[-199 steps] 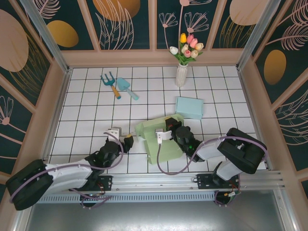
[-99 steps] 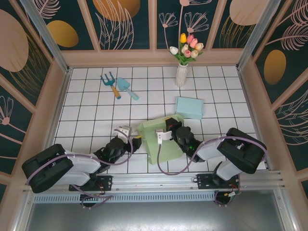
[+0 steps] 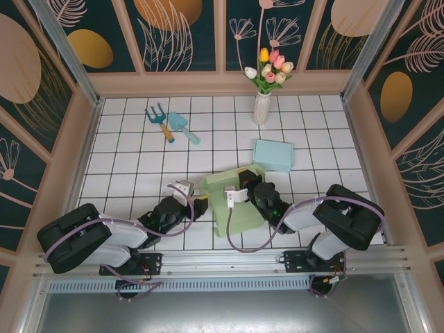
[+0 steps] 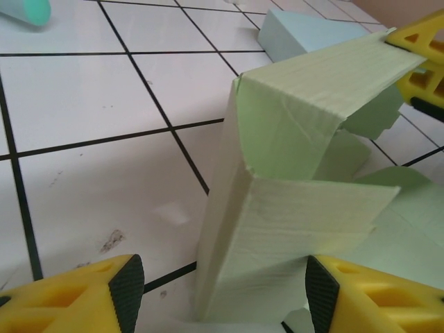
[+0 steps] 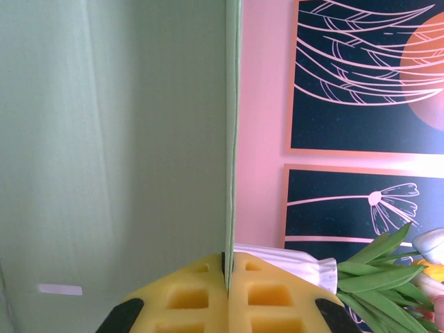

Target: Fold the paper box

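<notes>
Nearest to me, low over the white tiled table (image 3: 125, 159), the left gripper (image 4: 223, 291) is reaching in from the left. Its yellow fingers (image 4: 76, 298) are standing well apart. The upright corner of the pale green paper box (image 3: 244, 216) is sitting in the gap between them. Bare tile is showing between the left finger and the cardboard, while the right finger is lying just beside a folded panel; I cannot tell whether it is touching.

The paper box itself is sitting near the front of the table, a little right of the middle and between the two arms. It is only partly folded, with one wall standing and flaps angling out.

Just beyond, the right gripper (image 5: 227, 267) is coming over the box from the right side. Its jaws are pressed together on the thin edge of a raised green panel, pinching it upright.

Behind the box, a light blue box (image 3: 272, 155) is lying flat and apart from it. Further back on the left, a small garden fork (image 3: 158, 119) and a teal trowel (image 3: 182, 126) are lying side by side. Against the back wall, a white vase (image 3: 261, 107) is standing, holding tulips (image 3: 270, 66).
</notes>
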